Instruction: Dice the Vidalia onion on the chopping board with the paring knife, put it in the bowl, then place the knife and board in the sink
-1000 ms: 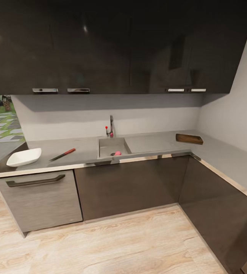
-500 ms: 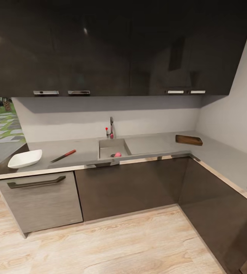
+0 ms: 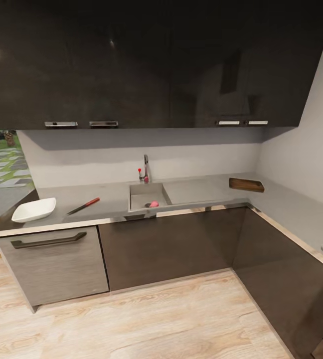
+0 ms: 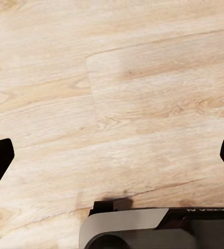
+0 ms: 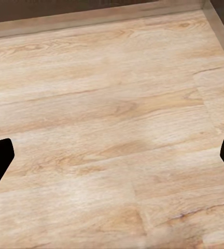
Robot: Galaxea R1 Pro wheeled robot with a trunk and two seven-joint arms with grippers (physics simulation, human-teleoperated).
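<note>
One pink round Vidalia onion (image 3: pixel 153 203) lying in the steel sink (image 3: pixel 140 191), mid-frame. One white squarish bowl (image 3: pixel 34 210) at left, one red-handled paring knife (image 3: pixel 82 206) beside it, one brown chopping board (image 3: pixel 246 185) at right, all on the smooth grey countertop (image 3: pixel 201 188). Left end effector (image 4: pixel 112 161) and right end effector (image 5: pixel 112 158) both spread wide over pale wood floor (image 3: pixel 146 319).

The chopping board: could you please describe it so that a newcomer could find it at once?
Start at the sink in the grey countertop and follow the counter towards the corner by the side wall. The chopping board lies there alone, a dark brown wooden rectangle, far from the white bowl and the knife.
</note>
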